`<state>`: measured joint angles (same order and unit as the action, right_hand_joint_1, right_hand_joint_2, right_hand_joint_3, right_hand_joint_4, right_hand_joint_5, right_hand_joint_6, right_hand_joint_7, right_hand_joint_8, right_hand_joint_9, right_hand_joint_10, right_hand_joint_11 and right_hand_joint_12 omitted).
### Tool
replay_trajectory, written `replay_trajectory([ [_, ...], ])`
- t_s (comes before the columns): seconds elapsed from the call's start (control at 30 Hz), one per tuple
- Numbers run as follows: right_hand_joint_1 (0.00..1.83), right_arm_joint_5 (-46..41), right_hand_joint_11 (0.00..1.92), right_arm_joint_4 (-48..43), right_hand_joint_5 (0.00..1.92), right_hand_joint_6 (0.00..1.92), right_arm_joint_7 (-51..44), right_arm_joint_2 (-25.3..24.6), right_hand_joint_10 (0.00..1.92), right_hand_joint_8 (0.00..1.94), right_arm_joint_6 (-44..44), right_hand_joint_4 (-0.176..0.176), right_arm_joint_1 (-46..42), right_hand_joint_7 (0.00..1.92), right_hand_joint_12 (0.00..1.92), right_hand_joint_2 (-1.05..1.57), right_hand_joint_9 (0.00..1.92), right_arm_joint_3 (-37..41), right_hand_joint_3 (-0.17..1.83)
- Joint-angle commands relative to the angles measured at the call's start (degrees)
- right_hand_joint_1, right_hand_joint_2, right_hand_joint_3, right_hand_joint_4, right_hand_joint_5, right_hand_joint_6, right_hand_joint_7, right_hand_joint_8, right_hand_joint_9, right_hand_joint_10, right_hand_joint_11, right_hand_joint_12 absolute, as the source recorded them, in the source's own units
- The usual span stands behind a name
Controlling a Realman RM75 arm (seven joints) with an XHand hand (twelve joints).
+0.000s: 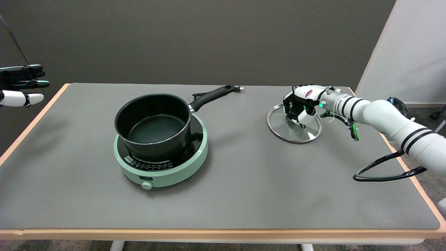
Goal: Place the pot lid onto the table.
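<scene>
Grey matting covers the surface, which has a pale orange rim. At the near left stands a mint-green induction hob with a round knob at its front edge. On it sits a black saucepan, uncovered and empty, its long black handle pointing to the far right.

Farther back on the right, well apart from the saucepan, a glass pot lid with a metal rim appears to rest flat, or very nearly flat, on the grey mat. The right hand reaches in from the right on its white arm and is over the lid's centre, its fingers curled down and clamped around the knob, which they mostly hide. A black cable loops beside the arm near the right edge.

Judging from this, the placing step is almost done: the lid seems to be down. The next move calls for spreading the fingers to free the knob, then lifting the hand straight up so the lid is not dragged.
</scene>
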<state>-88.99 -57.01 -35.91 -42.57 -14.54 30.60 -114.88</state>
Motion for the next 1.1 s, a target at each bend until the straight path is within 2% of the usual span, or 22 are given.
replay_trajectory([
  [0.03,1.16,-0.45,0.38,-0.28,0.65,0.66,0.25,-0.05,0.77,0.40,-0.58,0.176,-0.11,0.75,1.65,0.72,0.73,0.79,0.95],
  [0.07,1.14,-0.45,0.31,-0.28,0.63,0.51,0.26,-0.05,0.68,0.29,-0.58,0.176,-0.03,0.70,1.60,0.71,0.70,0.79,0.94],
  [0.1,1.14,-0.45,0.25,-0.28,0.62,0.45,0.33,-0.05,0.64,0.27,-0.58,0.176,0.05,0.67,1.57,0.69,0.68,0.79,0.94],
  [0.17,1.20,-0.45,0.20,-0.45,0.57,0.39,0.34,-0.05,0.53,0.23,-0.58,0.176,0.21,0.58,1.50,0.62,0.62,0.80,0.99],
  [0.27,1.20,-0.45,0.20,-0.76,0.53,0.25,0.41,0.19,0.40,0.20,-0.66,0.176,0.36,0.49,1.43,0.57,0.57,1.04,1.05],
  [0.5,1.17,-0.45,0.21,-1.91,0.49,0.21,0.17,0.28,0.37,0.15,-1.14,0.176,0.43,0.44,1.37,0.53,0.50,3.18,1.06],
  [0.6,1.16,-0.45,0.19,-3.02,0.46,0.20,0.17,0.51,0.31,0.17,-1.14,0.166,0.12,0.39,1.35,0.49,0.48,4.95,1.10],
  [0.67,1.13,-0.45,0.25,-4.15,0.43,0.18,0.18,0.59,0.28,0.15,-1.23,0.158,-0.04,0.35,1.20,0.48,0.43,6.03,1.09],
  [0.73,1.06,-0.45,0.36,-5.35,0.40,0.18,0.26,0.67,0.27,0.12,-1.65,0.157,-0.21,0.30,0.85,0.48,0.36,7.57,1.08],
  [0.83,1.02,-0.54,0.33,-7.97,0.36,0.18,0.41,0.67,0.22,0.12,-2.83,0.150,-1.22,0.24,0.72,0.45,0.29,11.12,1.08],
  [0.9,1.01,-0.69,0.32,-11.02,0.35,0.16,0.41,0.67,0.18,0.15,-2.98,0.145,-2.95,0.19,0.61,0.38,0.27,14.36,1.16],
  [1.03,0.96,-2.36,0.33,-16.20,0.34,0.16,0.31,0.26,0.18,0.15,-2.49,0.142,-6.40,0.19,0.57,0.38,0.27,19.69,1.12],
  [1.1,0.92,-4.53,0.35,-19.20,0.34,0.18,0.01,-0.17,0.22,0.12,-2.15,0.140,-8.12,0.24,0.64,0.45,0.30,23.08,1.06],
])
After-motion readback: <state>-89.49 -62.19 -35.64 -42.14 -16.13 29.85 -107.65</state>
